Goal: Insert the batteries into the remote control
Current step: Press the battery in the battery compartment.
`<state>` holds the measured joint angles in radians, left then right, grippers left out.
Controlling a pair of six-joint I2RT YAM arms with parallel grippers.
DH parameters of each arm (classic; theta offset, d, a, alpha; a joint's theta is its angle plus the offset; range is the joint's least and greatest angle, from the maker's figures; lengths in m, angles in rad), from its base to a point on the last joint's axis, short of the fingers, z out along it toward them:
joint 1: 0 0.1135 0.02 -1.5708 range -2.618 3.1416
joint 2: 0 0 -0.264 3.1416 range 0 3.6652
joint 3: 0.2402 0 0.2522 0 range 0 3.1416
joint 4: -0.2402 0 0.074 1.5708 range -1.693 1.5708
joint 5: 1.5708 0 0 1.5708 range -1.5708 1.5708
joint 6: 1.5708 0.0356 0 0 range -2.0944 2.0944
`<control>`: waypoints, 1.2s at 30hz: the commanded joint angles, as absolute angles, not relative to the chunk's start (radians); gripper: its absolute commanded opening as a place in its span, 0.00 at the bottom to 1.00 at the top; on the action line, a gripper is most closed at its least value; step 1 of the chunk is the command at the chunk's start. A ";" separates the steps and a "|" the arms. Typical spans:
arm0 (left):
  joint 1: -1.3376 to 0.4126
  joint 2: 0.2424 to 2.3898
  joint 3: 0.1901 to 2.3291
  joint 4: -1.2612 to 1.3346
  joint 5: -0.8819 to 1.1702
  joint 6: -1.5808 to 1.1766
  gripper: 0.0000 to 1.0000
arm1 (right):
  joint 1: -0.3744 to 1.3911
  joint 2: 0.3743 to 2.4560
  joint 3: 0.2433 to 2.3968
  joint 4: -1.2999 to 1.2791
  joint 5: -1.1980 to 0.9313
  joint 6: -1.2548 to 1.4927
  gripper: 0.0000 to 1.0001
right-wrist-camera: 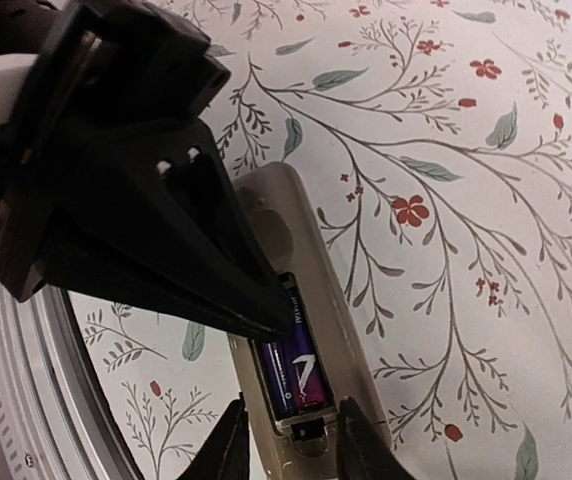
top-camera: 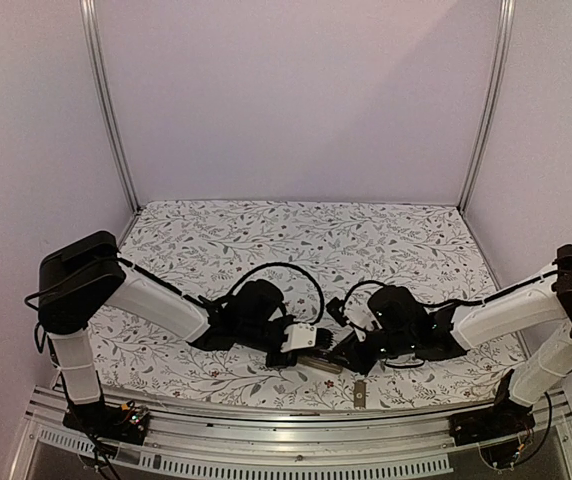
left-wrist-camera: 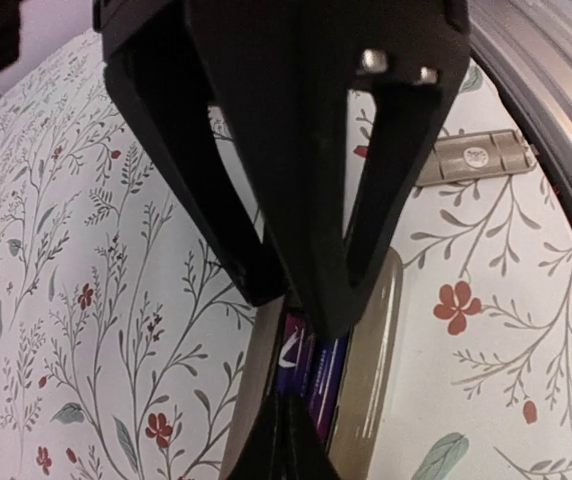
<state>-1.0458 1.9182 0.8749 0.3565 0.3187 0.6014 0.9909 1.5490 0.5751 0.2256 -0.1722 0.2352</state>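
- Remote control (right-wrist-camera: 288, 215): slim, rounded-edge handset of smooth grey-beige plastic, lying back-up on the worktop near its front edge, between the two arms. The recessed battery bay is uncovered.
- Battery (right-wrist-camera: 294, 368): small, glossy, dark blue-violet cylinder with white print, seated lengthwise in the bay. Whether a second lies beside it under the black fingers cannot be told.
- Left pincer (left-wrist-camera: 318, 310): matt black, wedge-shaped fingers closed together with nothing between them, the tip down at the bay and just over the battery.
- Right pincer (right-wrist-camera: 291, 445): fingertips (right-wrist-camera: 228, 445) parted, held over the remote's battery bay. Whether they touch it cannot be told.
- Step in hand (judged): seating the cell, with the closed tip used as a pusher. The next move calls for light downward pressure while the handset is steadied, then a check that both cells lie flat.
- Cover piece (left-wrist-camera: 476, 157): flat grey rectangle, lying apart near the front edge.
- Worktop (right-wrist-camera: 486, 250): white cloth printed with grey-green sprigs and small red flowers.
- Front rail (top-camera: 296, 445): ribbed aluminium.
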 commanded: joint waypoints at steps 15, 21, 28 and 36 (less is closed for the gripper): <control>-1.070 1.951 0.854 0.275 0.273 0.619 0.02 | 0.749 1.592 0.796 -0.197 -0.573 0.286 0.44; -1.068 1.951 0.854 0.274 0.273 0.618 0.02 | 0.747 1.677 0.805 -0.178 -0.665 0.253 0.39; -1.069 1.952 0.856 0.271 0.276 0.618 0.02 | 0.748 1.735 0.825 -0.136 -0.689 0.248 0.38; -1.066 1.953 0.856 0.272 0.275 0.615 0.02 | 0.752 1.797 0.834 -0.121 -0.657 0.266 0.29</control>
<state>-1.0576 1.9182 0.8749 0.3580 0.2943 0.6136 0.7513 1.7683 0.8368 -0.1261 -0.6647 0.2607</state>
